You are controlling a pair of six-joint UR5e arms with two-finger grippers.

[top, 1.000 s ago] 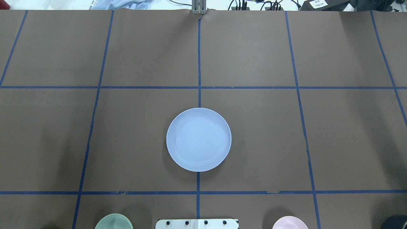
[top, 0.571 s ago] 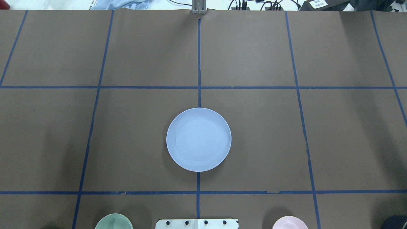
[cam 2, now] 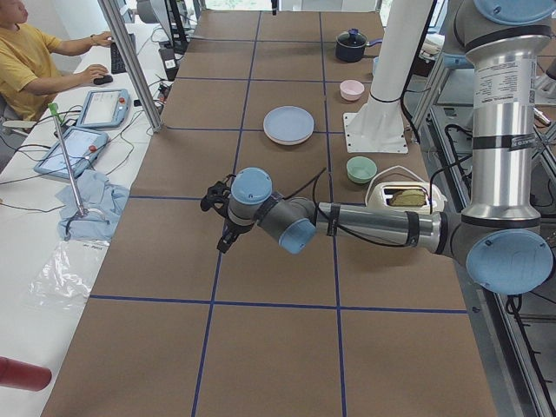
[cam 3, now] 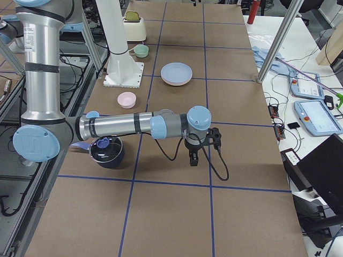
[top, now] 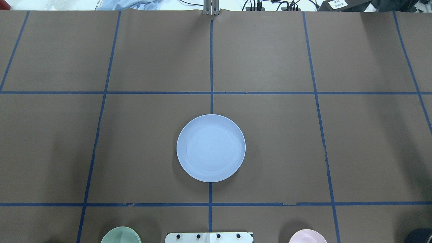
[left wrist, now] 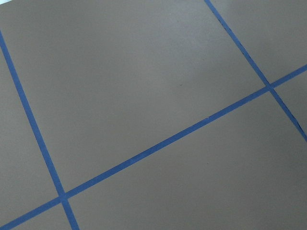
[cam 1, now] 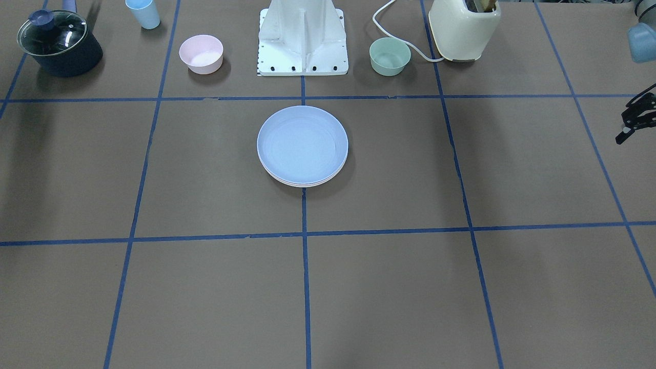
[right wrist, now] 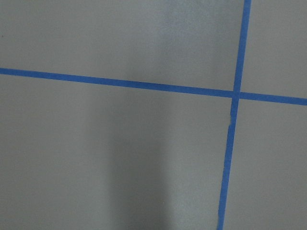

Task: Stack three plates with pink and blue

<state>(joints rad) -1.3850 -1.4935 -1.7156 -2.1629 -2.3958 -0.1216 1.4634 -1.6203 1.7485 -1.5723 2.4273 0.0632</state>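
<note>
The three plates [cam 1: 302, 146] sit nested at the centre of the worktop [cam 1: 205, 297], blue on top with two paler rims peeking below. The stack looks done, so nothing should nudge it. Left claw [cam 1: 634, 119] and right claw [cam 3: 202, 145] hang well apart from it; spread or pressed together, I cannot tell. Beyond stand two bowls, a pink bowl [cam 1: 201, 54] and a green bowl [cam 1: 389, 56], plus one pot [cam 1: 59, 43], one cup [cam 1: 143, 14] and one toaster [cam 1: 464, 28].

No text, brand, number or sign is legible in any view. A white label [top: 337, 4] on a dark box [top: 351, 6] beyond the far edge of the bench [top: 270, 50] carries print too small to read. It is well apart from the left pincer [cam 2: 217, 221] and the right pincer [cam 3: 203, 150].
</note>
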